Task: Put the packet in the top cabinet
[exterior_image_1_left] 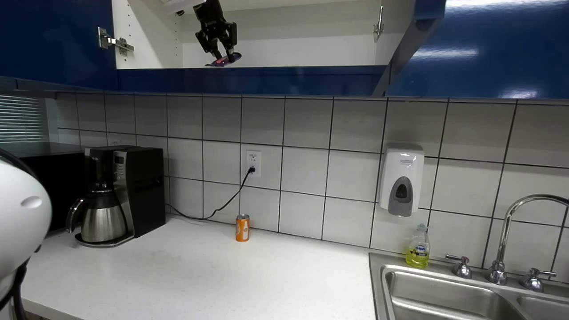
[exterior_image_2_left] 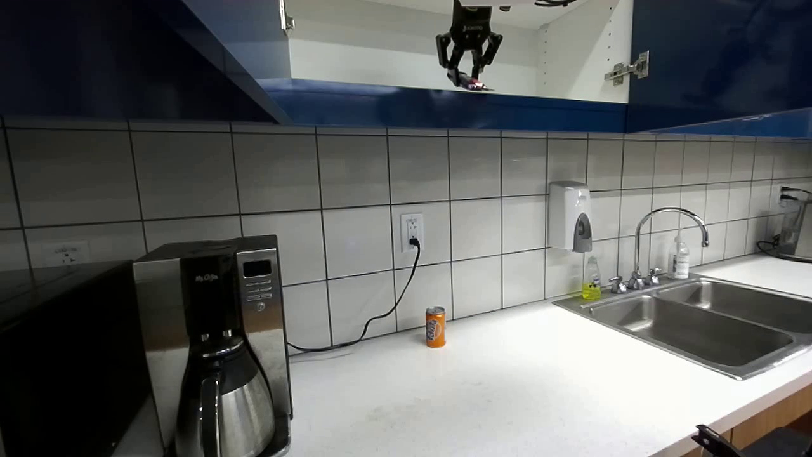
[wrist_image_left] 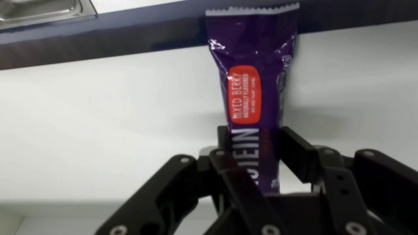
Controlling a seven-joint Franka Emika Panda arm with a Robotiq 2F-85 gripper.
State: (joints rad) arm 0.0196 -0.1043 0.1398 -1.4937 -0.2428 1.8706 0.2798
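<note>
Holding the packet (wrist_image_left: 254,94) pinched by its two long sides, the gripper (exterior_image_1_left: 225,58) hangs narrowed inside the top cabinet (exterior_image_1_left: 289,80). Between the fingertips (wrist_image_left: 298,155) the packet runs lengthwise, its pale crimped end reaching past them and crossing the blue front edge (wrist_image_left: 130,36) in the wrist view, with the white cabinet floor (wrist_image_left: 98,114) beneath; whether it touches that floor cannot be told. Well below the gripper, an orange can (exterior_image_2_left: 436,327) stands on the table (exterior_image_2_left: 495,381).
</note>
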